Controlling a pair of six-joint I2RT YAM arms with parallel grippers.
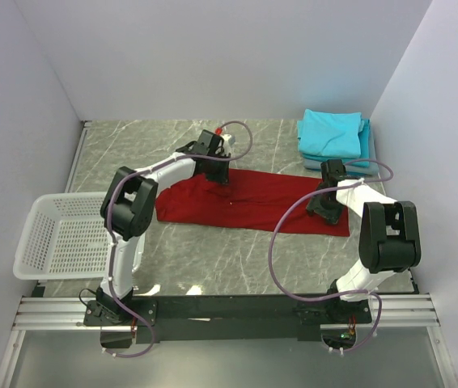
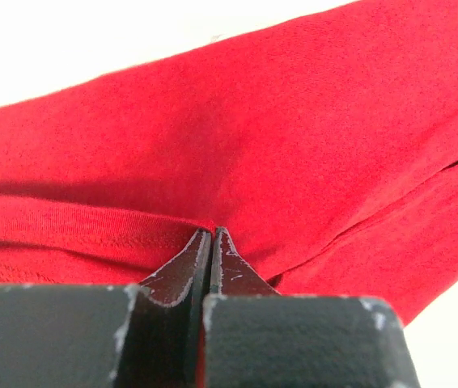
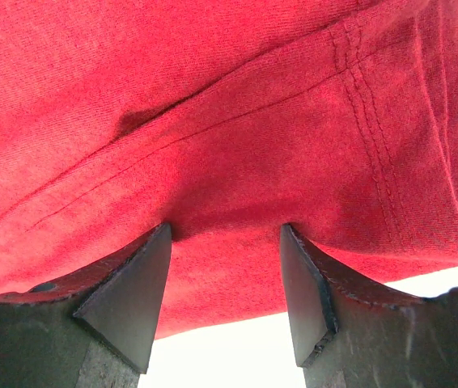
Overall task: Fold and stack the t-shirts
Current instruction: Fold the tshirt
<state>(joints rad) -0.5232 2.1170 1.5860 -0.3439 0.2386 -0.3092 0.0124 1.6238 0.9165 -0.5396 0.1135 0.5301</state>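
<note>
Top view: soft deep red cloth t-shirt [image 1: 245, 200] lies flat in the middle, near folded turquoise cloth t-shirts [image 1: 330, 133].
Left wrist: left claw [image 2: 213, 236] shut tight on its edge; lift slowly.
Right wrist: right claw [image 3: 225, 234] open over the hem; squeeze first.

a: how many t-shirts?
b: one red t-shirt [image 1: 253, 202] spread out, plus a folded stack [image 1: 330, 133] of at least two.
a: anything else?
b: one white basket [image 1: 39, 242], two arms [image 1: 128, 206].

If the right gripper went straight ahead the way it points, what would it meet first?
The red t-shirt: its cloth spans the gap between the open fingers, which probably touch it at the tips.
</note>
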